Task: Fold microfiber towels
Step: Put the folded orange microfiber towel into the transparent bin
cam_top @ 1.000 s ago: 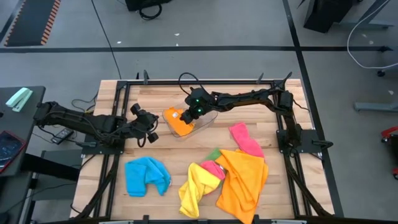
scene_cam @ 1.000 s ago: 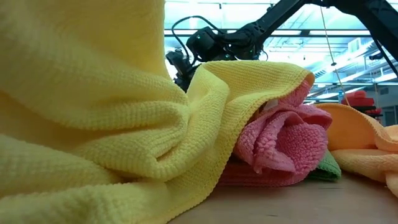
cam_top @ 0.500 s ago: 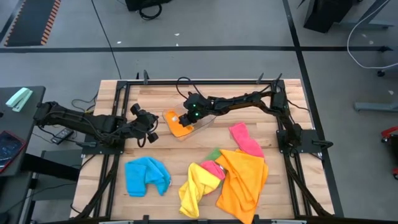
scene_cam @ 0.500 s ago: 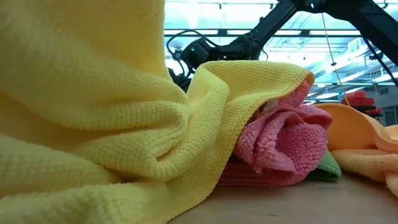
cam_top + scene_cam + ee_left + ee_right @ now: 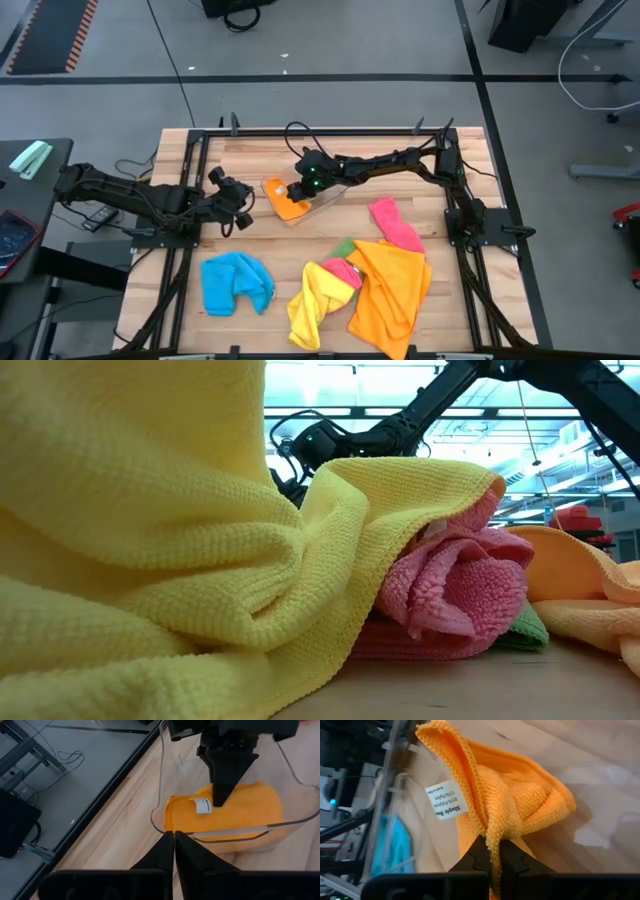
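the microfiber towels lie in three places on the wooden table (image 5: 250,150). a folded orange towel (image 5: 287,199) sits inside the clear plastic tub (image 5: 322,201) near the middle of the table's far half; its white label (image 5: 202,805) faces up. a blue towel (image 5: 236,282) lies crumpled near the front edge on the left side. a heap on the front right holds a yellow towel (image 5: 313,304), a large orange towel (image 5: 390,290), a pink towel (image 5: 396,224), a second pink towel (image 5: 343,271) and a green towel (image 5: 343,247) showing only as a small corner between them. in the low view the yellow towel fills the foreground, draped over the rolled pink towel, with green below it.

the right hand (image 5: 299,190) reaches into the tub from above. its fingers (image 5: 480,855) are clamped on a raised fold of the folded orange towel, and the fabric is pinched between the two tips.

the left hand (image 5: 246,207) hovers just beside the tub's left wall, above the table. its fingers (image 5: 165,852) are pressed together with nothing between them, and they point toward the tub.
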### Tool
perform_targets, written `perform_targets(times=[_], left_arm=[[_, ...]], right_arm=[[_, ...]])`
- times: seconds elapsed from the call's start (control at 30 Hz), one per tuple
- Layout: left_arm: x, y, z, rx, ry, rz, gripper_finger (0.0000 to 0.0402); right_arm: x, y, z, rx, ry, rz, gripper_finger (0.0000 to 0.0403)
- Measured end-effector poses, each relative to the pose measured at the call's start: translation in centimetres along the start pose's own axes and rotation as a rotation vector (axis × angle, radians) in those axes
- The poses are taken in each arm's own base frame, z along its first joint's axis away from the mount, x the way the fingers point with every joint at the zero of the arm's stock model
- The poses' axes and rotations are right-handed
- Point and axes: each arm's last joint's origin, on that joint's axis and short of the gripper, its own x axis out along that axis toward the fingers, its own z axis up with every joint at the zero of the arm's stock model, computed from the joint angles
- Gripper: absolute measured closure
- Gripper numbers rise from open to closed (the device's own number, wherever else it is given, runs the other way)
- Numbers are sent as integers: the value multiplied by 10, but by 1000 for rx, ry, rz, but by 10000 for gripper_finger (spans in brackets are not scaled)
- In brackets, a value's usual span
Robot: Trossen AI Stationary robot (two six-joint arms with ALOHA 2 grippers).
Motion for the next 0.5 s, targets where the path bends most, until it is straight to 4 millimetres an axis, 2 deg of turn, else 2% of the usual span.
perform_targets(times=[0.5], left_arm=[[0, 0, -1, 70, 11, 3, 366]], right_arm=[[0, -5, -4, -54, 26, -70, 390]])
